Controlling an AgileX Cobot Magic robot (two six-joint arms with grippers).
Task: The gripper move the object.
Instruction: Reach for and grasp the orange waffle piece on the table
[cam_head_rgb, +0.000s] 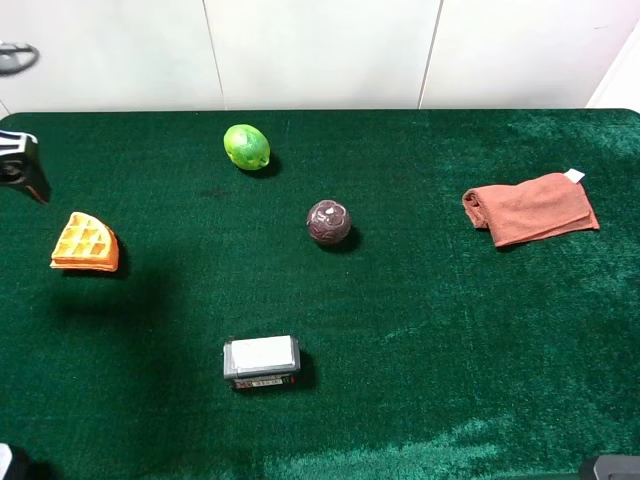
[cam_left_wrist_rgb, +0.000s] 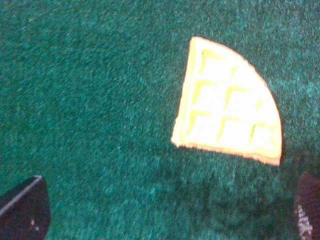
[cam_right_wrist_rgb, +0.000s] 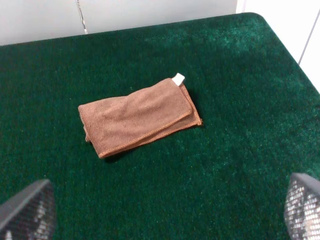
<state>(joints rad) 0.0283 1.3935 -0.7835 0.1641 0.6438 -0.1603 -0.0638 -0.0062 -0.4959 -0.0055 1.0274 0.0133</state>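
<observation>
My left pincer (cam_left_wrist_rgb: 165, 212) is spread wide and empty above the green table (cam_left_wrist_rgb: 90, 100). The waffle wedge (cam_left_wrist_rgb: 227, 107) lies flat on the table just ahead of it, untouched. My right pincer (cam_right_wrist_rgb: 165, 212) is also spread, facing a folded brown cloth (cam_right_wrist_rgb: 137, 117).

This looks like a lab room for testing robots. One big table (cam_head_rgb: 420, 400) with soft green cloth stands in front of plain white wall panels (cam_head_rgb: 320, 50). Toy things lie spread out on it: a waffle (cam_head_rgb: 86, 243) by the left edge, a lime (cam_head_rgb: 246, 147) near the far edge.
</observation>
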